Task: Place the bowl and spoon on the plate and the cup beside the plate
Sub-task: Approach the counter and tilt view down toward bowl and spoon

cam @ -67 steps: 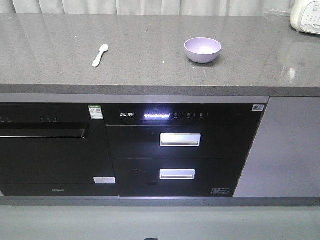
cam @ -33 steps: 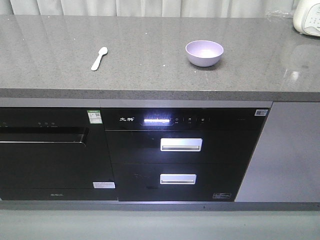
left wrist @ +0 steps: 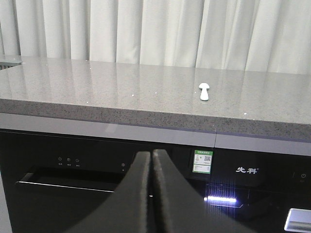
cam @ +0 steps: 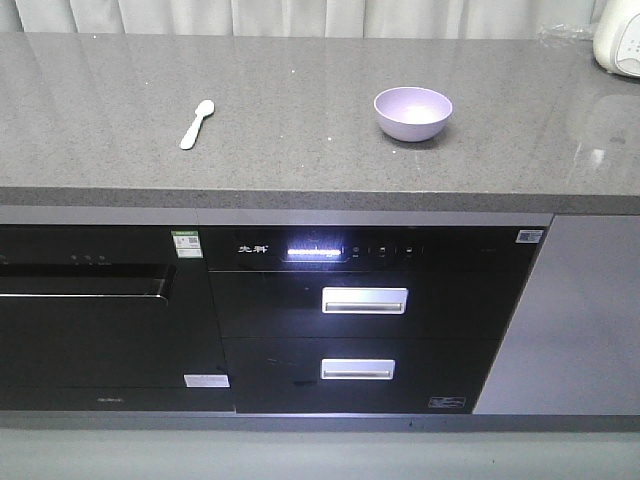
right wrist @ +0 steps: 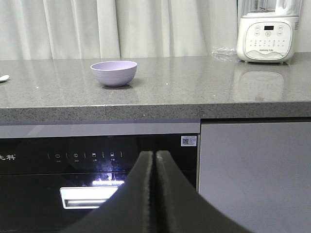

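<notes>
Claws closed tight, nothing held: we see left claw (left wrist: 151, 154) and right claw (right wrist: 155, 154) both held level, higher than the table (cam: 300, 170) top. Small pale spoon (left wrist: 204, 91) lies flat beyond the left claw, rightward. Lavender bowl (right wrist: 113, 73) sits upright beyond the right claw, leftward. Bare grey top between them, both back from the front edge; white appliance (right wrist: 266, 31) far right.
</notes>
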